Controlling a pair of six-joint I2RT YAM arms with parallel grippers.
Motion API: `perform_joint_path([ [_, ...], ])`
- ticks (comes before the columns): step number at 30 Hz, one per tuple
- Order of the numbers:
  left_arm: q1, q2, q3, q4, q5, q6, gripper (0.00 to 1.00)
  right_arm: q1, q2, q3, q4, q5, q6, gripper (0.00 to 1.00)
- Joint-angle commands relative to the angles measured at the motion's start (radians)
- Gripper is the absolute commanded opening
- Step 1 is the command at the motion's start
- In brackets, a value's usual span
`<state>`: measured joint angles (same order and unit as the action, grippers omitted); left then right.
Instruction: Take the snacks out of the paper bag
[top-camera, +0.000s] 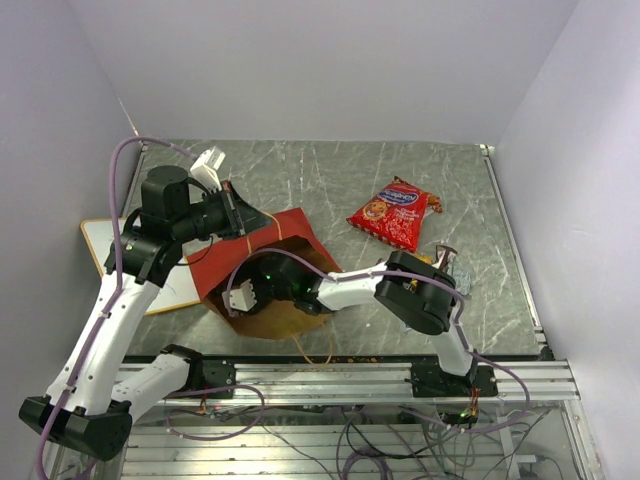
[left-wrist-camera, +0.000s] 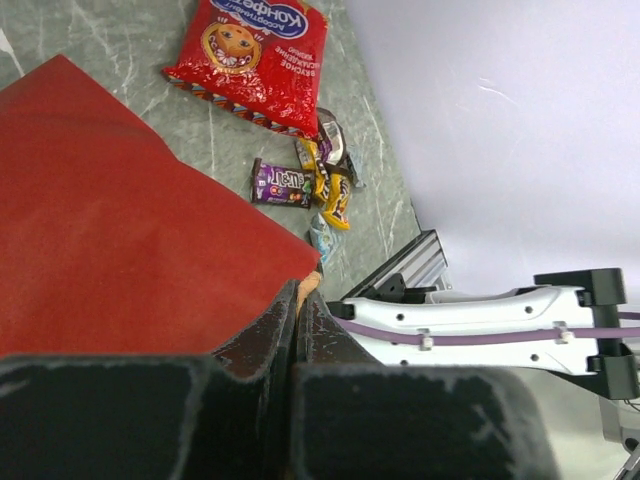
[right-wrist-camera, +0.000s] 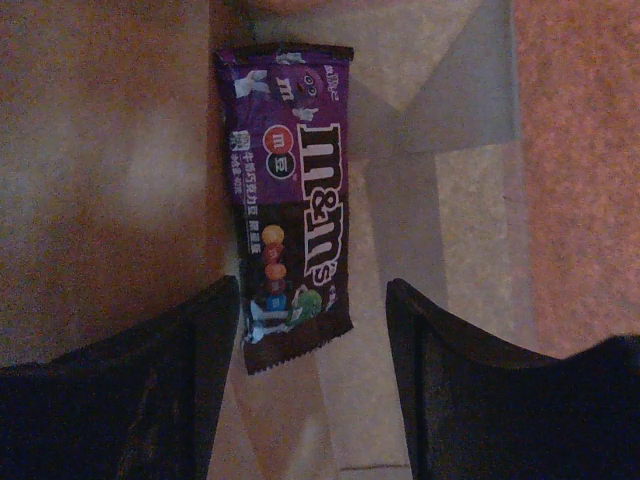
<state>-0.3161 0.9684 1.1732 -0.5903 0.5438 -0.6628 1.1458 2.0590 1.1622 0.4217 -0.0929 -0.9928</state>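
The paper bag (top-camera: 262, 250) lies on its side, red panel up, its brown mouth toward the near edge. My left gripper (left-wrist-camera: 300, 295) is shut on the bag's tan cord handle, where a bit of the cord (left-wrist-camera: 313, 280) shows at the fingertips. My right gripper (right-wrist-camera: 313, 300) is inside the bag and open. A purple candy packet (right-wrist-camera: 295, 200) lies on the bag's floor, its lower end between the fingertips and close to the left finger (right-wrist-camera: 190, 370). Outside, the red chip bag (top-camera: 392, 212) and several small candy packets (left-wrist-camera: 315, 185) lie on the table to the right.
A wood-framed whiteboard (top-camera: 105, 240) lies at the left under my left arm. The aluminium rail (top-camera: 350, 375) runs along the near edge. My right arm (top-camera: 415, 290) stretches from the right across to the bag's mouth. Walls close in the table on three sides.
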Motion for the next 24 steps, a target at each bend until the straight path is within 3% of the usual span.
perform_joint_path([
  [1,0.001,0.007,0.050,0.020,0.052,-0.004,0.07,0.003,0.071,0.074,0.010,0.021,-0.001,0.61],
  [11,0.000,-0.010,0.043,-0.008,0.072,0.003,0.07,-0.015,0.216,0.198,0.028,0.040,0.000,0.59],
  [16,0.001,-0.010,0.050,-0.037,0.063,0.005,0.07,-0.026,0.223,0.196,0.068,0.082,0.030,0.32],
  [24,0.001,-0.003,0.055,-0.037,0.010,-0.005,0.07,-0.038,0.059,0.046,0.051,0.065,0.041,0.10],
])
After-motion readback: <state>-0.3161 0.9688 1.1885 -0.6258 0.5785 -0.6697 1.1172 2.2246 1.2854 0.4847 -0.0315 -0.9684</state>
